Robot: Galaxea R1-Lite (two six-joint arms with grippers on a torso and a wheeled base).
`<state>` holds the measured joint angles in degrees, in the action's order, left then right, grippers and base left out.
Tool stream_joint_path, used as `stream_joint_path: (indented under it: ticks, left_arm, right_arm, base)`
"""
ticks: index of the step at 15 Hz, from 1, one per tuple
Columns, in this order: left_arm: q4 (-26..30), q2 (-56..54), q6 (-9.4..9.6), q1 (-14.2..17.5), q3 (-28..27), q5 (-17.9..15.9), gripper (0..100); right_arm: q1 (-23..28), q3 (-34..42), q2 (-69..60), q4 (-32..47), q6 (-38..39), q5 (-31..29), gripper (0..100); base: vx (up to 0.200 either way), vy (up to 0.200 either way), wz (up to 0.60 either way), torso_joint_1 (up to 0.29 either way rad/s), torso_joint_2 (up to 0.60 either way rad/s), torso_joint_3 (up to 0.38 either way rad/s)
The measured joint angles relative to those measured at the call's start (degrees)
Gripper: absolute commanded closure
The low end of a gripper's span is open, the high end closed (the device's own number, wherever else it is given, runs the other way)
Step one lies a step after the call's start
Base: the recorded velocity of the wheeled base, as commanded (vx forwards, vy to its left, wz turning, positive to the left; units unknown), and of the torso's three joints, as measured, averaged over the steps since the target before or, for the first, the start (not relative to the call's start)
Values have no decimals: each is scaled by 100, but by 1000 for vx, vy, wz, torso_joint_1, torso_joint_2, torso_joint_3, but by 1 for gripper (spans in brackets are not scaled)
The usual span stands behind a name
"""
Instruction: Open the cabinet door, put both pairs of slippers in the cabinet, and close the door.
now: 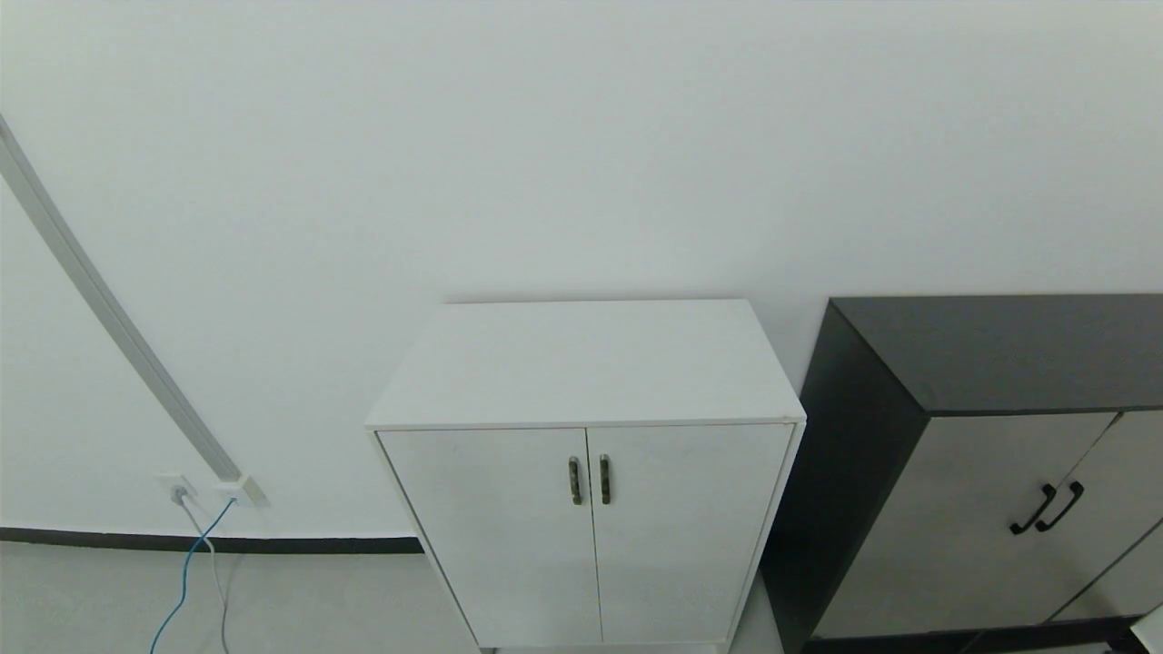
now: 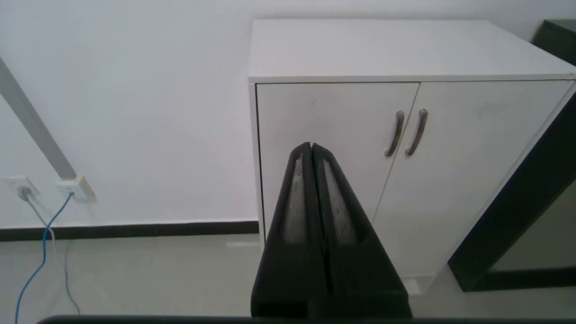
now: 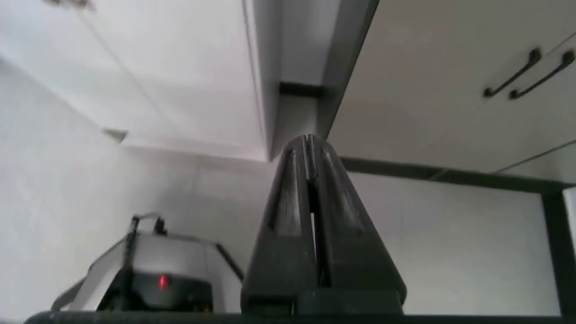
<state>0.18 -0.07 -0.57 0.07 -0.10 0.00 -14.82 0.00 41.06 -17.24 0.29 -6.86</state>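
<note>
White cabinet (image 1: pixel 581 381) stands against the wall, directly ahead of the robot. Both doors are shut and meet at centre, where the left handle (image 1: pixel 575 480) and right handle (image 1: pixel 604 479) sit side by side, close but not touching. Each handle's long axis is upright, so the grip probably has to close across it from the sides. Left claw (image 2: pixel 311 148) is clenched on nothing, fingers pressed flat together. It faces the door fronts, well apart from them, and looks the better placed arm for a handle. Right claw (image 3: pixel 310 142) is likewise clenched and empty, aimed low at the gap between the white cabinet and the black cabinet (image 1: pixel 981 354). The right wrist view picks up that gap and the floor. The head view adds the wall socket (image 1: pixel 177 490) and blue cable (image 1: pixel 195 554).
</note>
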Motion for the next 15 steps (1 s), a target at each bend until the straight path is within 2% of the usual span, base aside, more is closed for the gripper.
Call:
stream_joint_path:
  ticks: [2,5,9,13,15]
  left_arm:
    - [0,0,0,0,0,0,100]
    - [-2,0,-2,-2,0,0,100]
    - [0,0,-2,-2,0,0,100]
    - [0,0,0,0,0,0,100]
    - [0,0,-7,0,0,0,100]
  right_arm:
    - [-2,0,-547,613,-2,101,100]
    - [-16,-2,-1264,1119,-11,129,100]
    - [-99,-2,-1953,1473,-43,176,100]
    - [-160,-10,-2248,1742,-50,583,100]
    - [-99,-2,-2322,1751,-40,589,100]
  base:
    - [0,0,0,0,0,0]
    - [0,0,0,0,0,0]
    - [0,0,0,0,0,0]
    - [0,0,0,0,0,0]
    - [0,0,0,0,0,0]
